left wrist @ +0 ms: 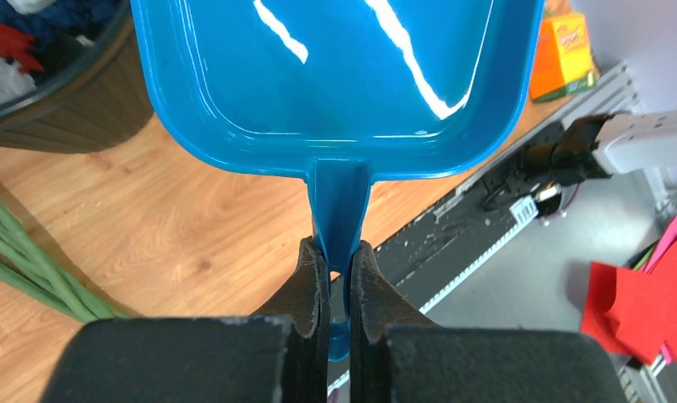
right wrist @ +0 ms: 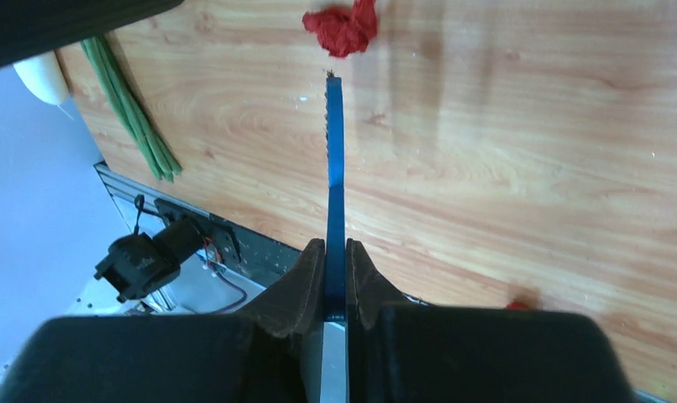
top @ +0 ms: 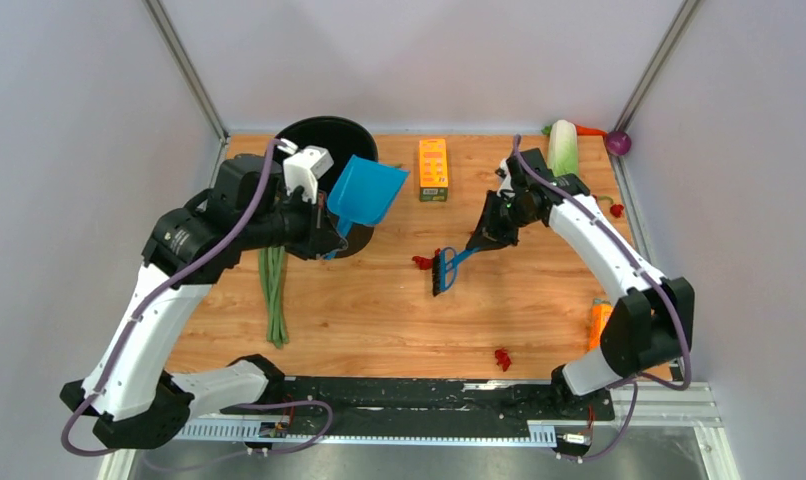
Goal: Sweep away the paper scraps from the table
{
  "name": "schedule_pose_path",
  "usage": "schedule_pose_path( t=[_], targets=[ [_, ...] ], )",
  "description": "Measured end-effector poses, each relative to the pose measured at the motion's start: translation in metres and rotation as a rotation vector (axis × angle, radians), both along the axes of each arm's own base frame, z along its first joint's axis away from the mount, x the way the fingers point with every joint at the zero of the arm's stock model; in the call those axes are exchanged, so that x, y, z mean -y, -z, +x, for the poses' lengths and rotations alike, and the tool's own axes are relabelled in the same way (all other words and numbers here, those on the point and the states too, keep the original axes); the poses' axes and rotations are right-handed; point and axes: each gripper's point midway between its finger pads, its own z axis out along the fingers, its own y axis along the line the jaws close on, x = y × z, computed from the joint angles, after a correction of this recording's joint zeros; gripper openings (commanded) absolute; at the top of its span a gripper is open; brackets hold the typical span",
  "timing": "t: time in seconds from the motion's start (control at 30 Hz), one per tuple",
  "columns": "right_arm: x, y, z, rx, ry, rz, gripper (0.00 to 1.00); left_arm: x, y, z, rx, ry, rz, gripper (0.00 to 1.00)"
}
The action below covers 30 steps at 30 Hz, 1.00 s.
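Closest to us, one of three paper scraps [top: 501, 358] lies on the table [top: 379, 320] nearward of the brush [top: 444, 270]. Another sits just beside its bristles, and the third lies well right. Our right gripper [right wrist: 335, 269], arm reaching leftward, clamps the brush handle. Our left gripper [left wrist: 338, 273] grasps one dustpan [top: 367, 190], raised left of the brush.

The desk [top: 379, 320] lies open between the green stalks [top: 273, 295] and the near red scrap [top: 501, 357]. A black bin [top: 319, 135], blue dustpan [top: 367, 190] and orange box [top: 433, 169] crowd the far side; the brush [top: 440, 272] sits mid-desk.
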Motion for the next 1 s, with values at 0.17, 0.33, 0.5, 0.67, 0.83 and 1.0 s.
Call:
schedule_pose_path(
  t=[0.17, 0.33, 0.5, 0.67, 0.83, 1.0],
  targets=[
    [0.018, -0.024, -0.028, 0.021, -0.039, -0.06, 0.0, 0.01, 0.038, -0.005, -0.052, 0.06, 0.1, 0.0],
    [0.027, -0.061, -0.011, 0.152, -0.034, -0.113, 0.0, 0.021, 0.08, -0.003, -0.104, 0.103, 0.245, 0.0],
    [0.031, -0.089, 0.024, 0.263, 0.005, -0.165, 0.0, 0.03, 0.117, 0.001, -0.13, 0.125, 0.408, 0.0],
    [0.037, -0.079, 0.061, 0.289, 0.012, -0.265, 0.0, 0.023, 0.156, -0.008, -0.169, 0.13, 0.537, 0.0],
    [0.042, -0.058, 0.066, 0.243, -0.011, -0.325, 0.0, -0.001, 0.19, -0.014, -0.213, 0.075, 0.641, 0.0],
    [0.04, -0.056, 0.066, 0.244, -0.024, -0.326, 0.0, -0.015, 0.206, -0.02, -0.242, 0.037, 0.686, 0.0]
  ],
)
